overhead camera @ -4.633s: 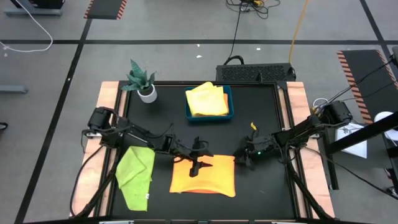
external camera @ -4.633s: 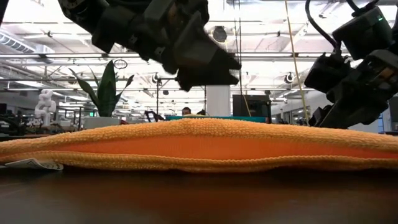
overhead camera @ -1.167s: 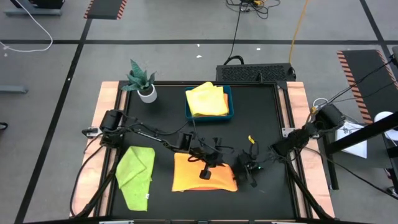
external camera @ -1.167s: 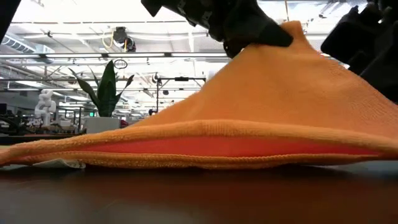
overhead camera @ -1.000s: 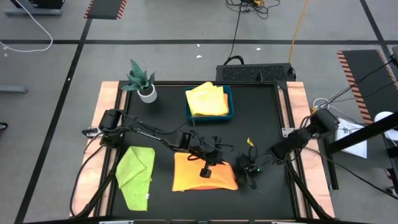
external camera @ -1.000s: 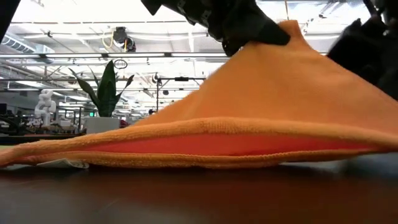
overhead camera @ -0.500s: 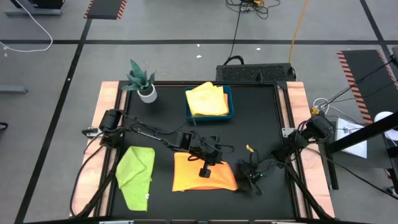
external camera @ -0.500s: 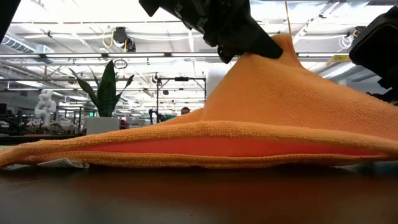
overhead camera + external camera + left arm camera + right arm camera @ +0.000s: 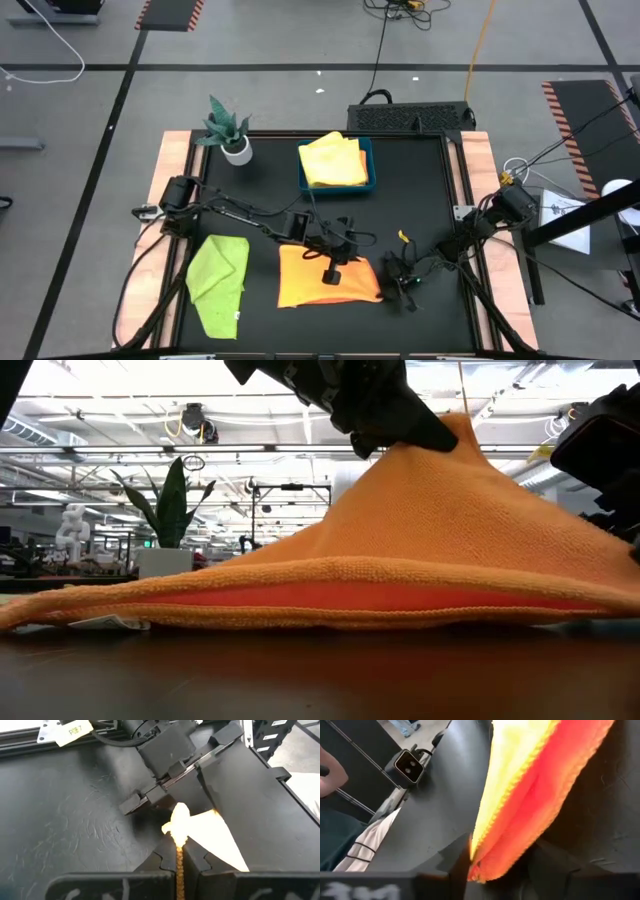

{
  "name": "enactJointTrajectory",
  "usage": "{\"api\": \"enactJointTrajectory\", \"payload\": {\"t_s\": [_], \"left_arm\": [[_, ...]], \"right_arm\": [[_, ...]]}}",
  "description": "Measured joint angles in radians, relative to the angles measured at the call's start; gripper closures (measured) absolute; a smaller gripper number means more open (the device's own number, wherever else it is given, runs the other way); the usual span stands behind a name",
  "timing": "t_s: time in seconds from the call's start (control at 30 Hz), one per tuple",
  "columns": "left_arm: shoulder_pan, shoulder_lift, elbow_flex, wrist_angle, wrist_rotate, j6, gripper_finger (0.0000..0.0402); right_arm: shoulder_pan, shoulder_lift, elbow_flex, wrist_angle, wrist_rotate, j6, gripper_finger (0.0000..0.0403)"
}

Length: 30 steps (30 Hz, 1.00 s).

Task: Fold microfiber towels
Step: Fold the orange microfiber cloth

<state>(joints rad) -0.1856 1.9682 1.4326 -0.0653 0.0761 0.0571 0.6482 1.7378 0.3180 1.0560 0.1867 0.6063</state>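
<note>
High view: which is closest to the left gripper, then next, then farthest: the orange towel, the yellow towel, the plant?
1. Orange towel: pinched in the left gripper.
2. Yellow towel: in the blue tray, toward the table's far side.
3. Plant: far left corner.

The orange microfiber towel [image 9: 400,540] is soft cloth with a nubby, looped pile and a stitched hem. The table surface [image 9: 420,190] is matt black, showing faint swirl scuffs, and is edged along its sides by pale wood boards [image 9: 475,170]. The left gripper [image 9: 177,862] is matt black plastic.
</note>
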Motion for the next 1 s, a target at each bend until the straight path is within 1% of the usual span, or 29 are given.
{"api": "enactJointTrajectory", "payload": {"t_s": [0.13, 0.23, 0.3, 0.37, 0.47, 0.6, 0.7, 0.8, 1.0], "left_arm": [[0.000, -0.008, 0.000, 0.006, -0.006, -0.003, 0.0398], [-0.001, -0.027, 0.000, 0.004, -0.043, -0.013, 0.0399], [-0.010, -0.047, 0.000, -0.006, -0.066, -0.017, 0.0398], [-0.028, -0.077, 0.000, -0.016, -0.079, -0.015, 0.0399], [-0.068, -0.124, 0.000, -0.010, -0.095, -0.011, 0.0399], [-0.139, -0.193, 0.000, -0.019, -0.186, -0.009, 0.0399], [-0.205, -0.236, 0.000, -0.019, -0.270, -0.016, 0.0400], [-0.281, -0.260, 0.000, -0.005, -0.383, -0.036, 0.0400], [-0.431, -0.269, 0.000, 0.043, -0.620, -0.044, 0.0400]], "right_arm": [[0.000, 0.000, 0.000, 0.012, 0.000, -0.005, 0.0313], [0.002, -0.004, 0.000, 0.046, -0.008, -0.002, 0.0375], [0.011, -0.021, 0.001, 0.081, -0.023, -0.011, 0.0395], [0.027, -0.052, 0.011, 0.095, -0.026, -0.021, 0.0394], [0.053, -0.122, 0.043, 0.064, -0.030, -0.060, 0.0399], [0.093, -0.239, 0.110, -0.024, -0.030, -0.131, 0.0401], [0.125, -0.324, 0.193, -0.166, -0.028, -0.186, 0.0401], [0.152, -0.389, 0.296, -0.343, -0.025, -0.237, 0.0402], [0.181, -0.434, 0.498, -0.611, -0.021, -0.287, 0.0402]]}}
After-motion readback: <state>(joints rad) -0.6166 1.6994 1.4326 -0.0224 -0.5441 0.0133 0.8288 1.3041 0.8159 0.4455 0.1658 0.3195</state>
